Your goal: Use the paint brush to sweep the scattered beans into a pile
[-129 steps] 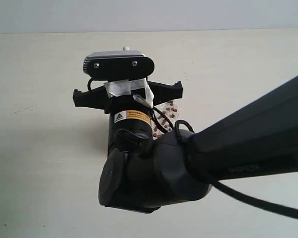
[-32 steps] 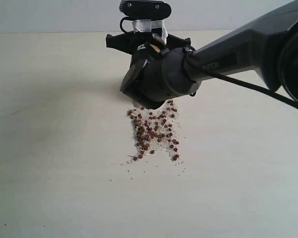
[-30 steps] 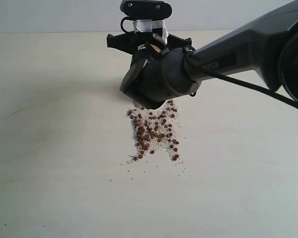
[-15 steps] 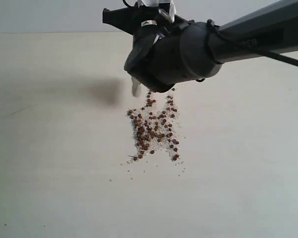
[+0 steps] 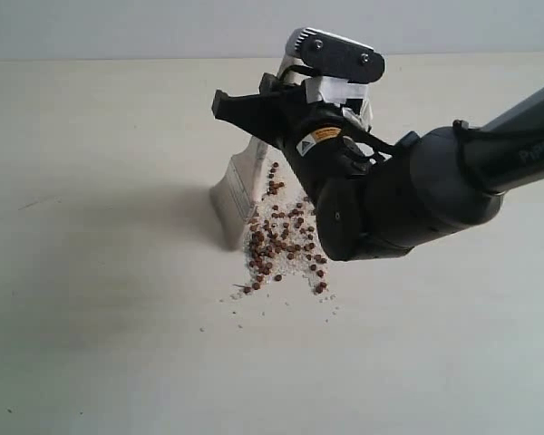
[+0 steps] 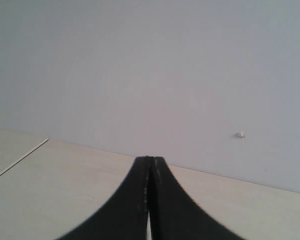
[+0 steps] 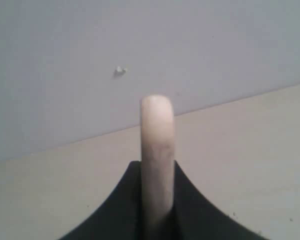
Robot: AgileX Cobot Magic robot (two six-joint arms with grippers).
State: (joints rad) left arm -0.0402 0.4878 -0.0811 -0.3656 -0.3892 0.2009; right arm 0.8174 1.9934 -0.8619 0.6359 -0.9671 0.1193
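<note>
Swung down since a moment ago, the paint brush (image 5: 237, 195) stands tilted on the table (image 5: 91, 299), bristles just left of the pile (image 5: 281, 243), placed to push stray beans (image 5: 319, 286) inward. Idle, the left fingers (image 6: 132, 200) sit pressed together. Meanwhile the right fingers (image 7: 121, 210) pinch its handle.

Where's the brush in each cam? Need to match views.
Exterior: brush near centre, tilted, bristles down just left of the beans, its handle rising through the gripper.
Left wrist: not in it.
Right wrist: bottom centre, white handle sticking up between the black jaws.
Shared landmark: the table-wall line, which also shows in the left wrist view and the right wrist view.
</note>
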